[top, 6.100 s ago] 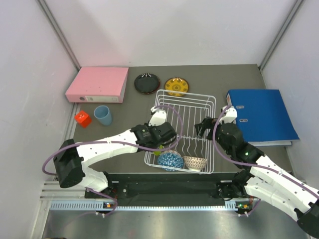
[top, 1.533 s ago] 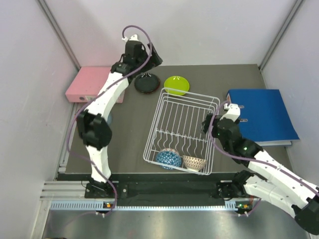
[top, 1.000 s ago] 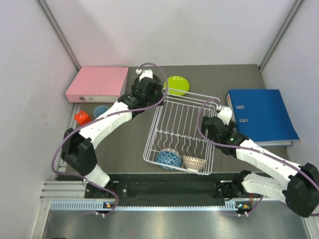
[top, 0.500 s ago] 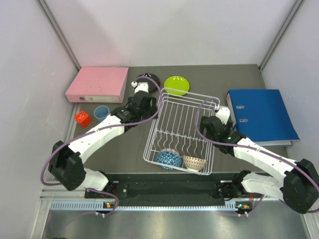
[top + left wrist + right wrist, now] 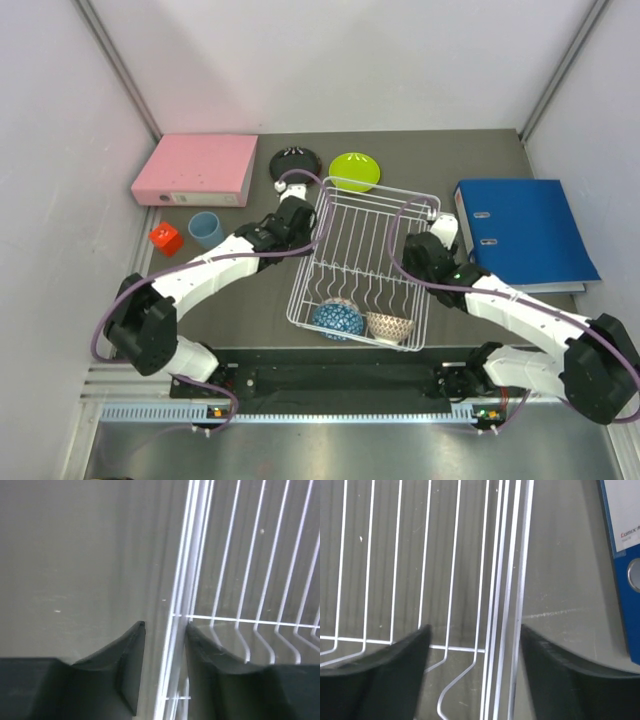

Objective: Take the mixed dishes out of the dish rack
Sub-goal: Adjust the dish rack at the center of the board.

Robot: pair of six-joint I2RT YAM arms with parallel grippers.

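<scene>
The white wire dish rack sits mid-table. A blue patterned bowl and a beige patterned bowl lie at its near end. On the table behind it are a lime green plate and a black plate; the pale blue cup stands to the left. The yellow plate is hidden. My left gripper is narrowly open astride the rack's left rim wire. My right gripper is wide open astride the right rim wire.
A pink binder lies at the far left with a small red cube in front of it. A blue binder lies just right of the rack. White walls close in the table on three sides.
The lime green plate went from the rack to the table behind it. My left gripper then came back from the far plates to the rack's left rim. The right gripper settled over the right rim.
</scene>
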